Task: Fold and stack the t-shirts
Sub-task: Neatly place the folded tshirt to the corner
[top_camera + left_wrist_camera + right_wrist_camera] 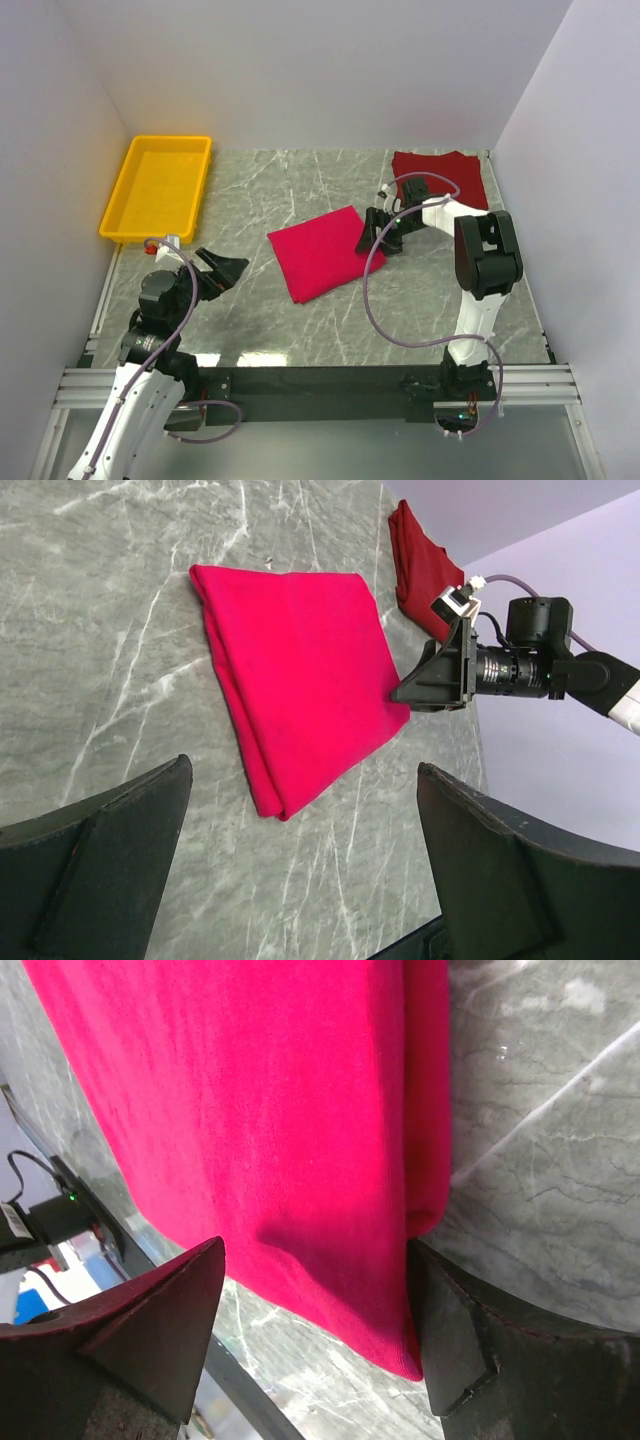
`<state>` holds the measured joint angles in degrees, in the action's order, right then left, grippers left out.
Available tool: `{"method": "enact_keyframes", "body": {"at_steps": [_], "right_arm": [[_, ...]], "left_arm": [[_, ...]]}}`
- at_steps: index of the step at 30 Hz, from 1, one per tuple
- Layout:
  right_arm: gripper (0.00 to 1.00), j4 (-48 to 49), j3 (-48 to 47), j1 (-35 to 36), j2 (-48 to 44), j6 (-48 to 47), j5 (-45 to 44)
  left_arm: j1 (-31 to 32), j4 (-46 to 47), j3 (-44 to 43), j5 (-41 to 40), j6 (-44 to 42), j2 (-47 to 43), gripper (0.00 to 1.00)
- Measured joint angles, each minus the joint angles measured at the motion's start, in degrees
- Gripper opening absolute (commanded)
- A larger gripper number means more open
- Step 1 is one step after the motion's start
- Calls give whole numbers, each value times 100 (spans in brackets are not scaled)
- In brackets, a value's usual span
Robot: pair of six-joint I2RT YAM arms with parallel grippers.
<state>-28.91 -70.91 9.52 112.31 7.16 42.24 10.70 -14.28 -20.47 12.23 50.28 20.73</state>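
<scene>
Top view: the folded crimson-pink shirt point(318, 250) lies in the middle of the desk point(300, 335). The maroon shirt point(440, 172) is folded at the far right, and the yellow tray point(160, 185) sits well apart at far left, out of the way.

Left wrist: the left fingers point(110, 865) gape wide and empty, short of the pink cloth.

Right wrist: the right fingers point(150, 1330), spread wide and holding nothing, straddle its edge (soft, light, likely to unfold, so pinch all layers).

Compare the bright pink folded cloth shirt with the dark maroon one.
The bright pink shirt lies mid-table, angled; the dark maroon shirt sits squarer in the far right corner. The right gripper straddles the pink shirt's edge, not the maroon's. Both lie folded flat.
</scene>
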Motion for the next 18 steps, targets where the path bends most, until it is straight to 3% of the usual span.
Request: {"method": "enact_keyframes", "body": {"at_steps": [11, 18], "right_arm": [[79, -2, -114, 37, 72, 199, -90], [81, -24, -470, 85, 155, 22, -619]], "left_arm": [[0, -22, 0, -2, 0, -35, 99], [0, -17, 0, -4, 0, -24, 99]]}}
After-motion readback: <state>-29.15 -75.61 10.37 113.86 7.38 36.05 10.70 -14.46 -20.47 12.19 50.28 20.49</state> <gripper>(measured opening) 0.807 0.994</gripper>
